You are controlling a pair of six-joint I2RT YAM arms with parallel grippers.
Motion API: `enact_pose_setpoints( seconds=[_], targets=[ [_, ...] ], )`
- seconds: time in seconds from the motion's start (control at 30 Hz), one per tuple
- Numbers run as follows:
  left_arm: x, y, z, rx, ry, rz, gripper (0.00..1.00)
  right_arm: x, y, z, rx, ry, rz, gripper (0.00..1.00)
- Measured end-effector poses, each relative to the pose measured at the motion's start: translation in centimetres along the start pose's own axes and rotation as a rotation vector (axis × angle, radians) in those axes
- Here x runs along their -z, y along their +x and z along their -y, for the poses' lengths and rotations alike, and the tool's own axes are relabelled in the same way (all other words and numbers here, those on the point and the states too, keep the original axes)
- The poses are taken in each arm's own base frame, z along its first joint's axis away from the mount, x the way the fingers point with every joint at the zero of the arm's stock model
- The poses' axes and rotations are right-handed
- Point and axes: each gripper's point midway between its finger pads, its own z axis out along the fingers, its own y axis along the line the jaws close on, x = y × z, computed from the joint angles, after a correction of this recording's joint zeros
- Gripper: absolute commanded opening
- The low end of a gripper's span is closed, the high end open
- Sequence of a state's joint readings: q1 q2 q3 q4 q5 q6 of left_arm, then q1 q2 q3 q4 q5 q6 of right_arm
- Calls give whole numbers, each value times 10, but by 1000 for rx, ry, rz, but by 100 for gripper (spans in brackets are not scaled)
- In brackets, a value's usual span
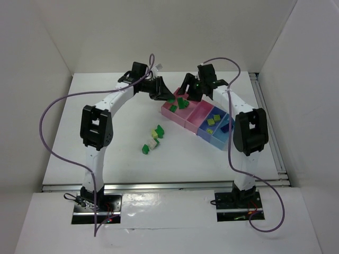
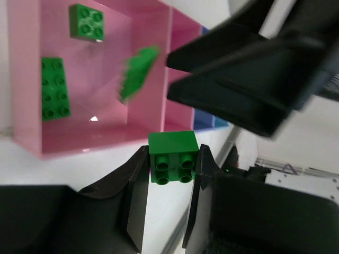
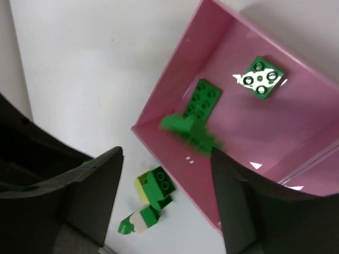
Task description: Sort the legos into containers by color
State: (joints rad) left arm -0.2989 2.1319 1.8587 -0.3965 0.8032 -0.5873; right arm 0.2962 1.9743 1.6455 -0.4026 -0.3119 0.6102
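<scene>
- One dark green two-by-two brick (image 2: 173, 151) pinched at its sides by the left gripper (image 2: 172, 164), jaws closed firmly on it, studs facing the wrist camera.
- Just ahead of and below that gripper: pink end container (image 2: 26, 106) of the joined row, with a dark green two-by-four brick (image 2: 55, 87) and a dark green square brick (image 2: 87, 21) lying flat inside.
- Right gripper (image 3: 167, 159) spread apart, holding nothing. Directly beneath it, a blurred green brick (image 3: 189, 132), seemingly in mid-air inside the pink end container, close to one wall.
- Very near the left gripper, above and to its right: the black fingers of the right gripper, crowding the space over the container.
- Below the right gripper, on the white table (image 3: 79, 63): loose legos (image 3: 153, 188) in green, yellow-green and cream, just outside the pink wall.
- Off to the right gripper's far side: second pink box (image 1: 200, 114), then blue boxes (image 1: 220, 135) with yellow-green bricks (image 1: 213, 120).
- Likely risks, as judgement only:
- Could clip the right gripper while bringing the held brick forward, given how close both stand, twisting or dropping the brick.
- Could release short of the pink wall and land the brick on the table.
- Could bounce the blurred green brick off the wall and out, or into a wrong-coloured box.
</scene>
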Motion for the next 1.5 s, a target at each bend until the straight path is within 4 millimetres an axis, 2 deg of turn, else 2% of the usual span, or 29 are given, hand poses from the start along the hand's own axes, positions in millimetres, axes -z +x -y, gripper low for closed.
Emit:
enact_pose_setpoints(
  seconds=[0.03,0.07,0.17,0.2,0.33,0.4,0.53,0.6,0.67,0.73,0.83,0.9,0.97,1.07,1.13,1.17,1.27,1.33,1.37,1.4,1.5],
  targets=[
    [-10,-6,-3,-5,-13,0,20,0,-3,1,9,10,11,78],
    [-16,-8,-6,-2,-29,-3,37,0,-6,3,18,22,22,78],
    [-30,-13,-9,-8,-59,-4,56,0,-10,11,31,65,42,78],
    [-33,-14,-10,-7,-67,-5,67,1,-11,15,31,82,46,78],
    [-40,-16,-7,-9,-82,-11,85,11,-9,31,38,150,65,77],
    [-40,-17,-6,-12,-88,-10,93,25,-4,40,32,182,67,77],
    [-39,-18,-7,-10,-98,-9,94,58,-1,42,45,202,106,77],
    [-37,-14,-10,-6,-117,-11,89,71,1,40,65,204,123,77],
    [-30,-4,-16,2,-157,-21,85,77,7,33,95,199,127,77],
    [-17,9,-18,4,-205,-31,82,76,21,22,144,193,110,77],
    [17,36,-21,-8,-317,-21,76,64,60,-5,255,164,39,77],
    [45,52,-21,-20,-397,11,71,54,95,-28,353,130,-26,77],
    [75,74,-18,-14,-447,37,71,45,127,-44,444,104,-86,79],
    [115,105,-24,4,-520,67,82,32,171,-58,561,73,-179,79],
    [130,123,-32,16,-550,62,91,27,190,-57,595,69,-230,80],
    [133,132,-37,18,-562,47,91,25,197,-54,600,73,-253,80],
    [129,159,-49,29,-575,-30,93,21,195,-44,583,94,-271,80],
    [122,177,-55,36,-580,-90,88,21,188,-37,561,108,-266,80],
    [118,185,-56,35,-583,-116,86,21,183,-34,547,115,-261,80],
    [116,191,-58,30,-585,-136,78,21,180,-30,531,121,-257,80],
    [111,201,-64,8,-606,-174,69,26,173,-13,481,152,-255,80]
  ],
)
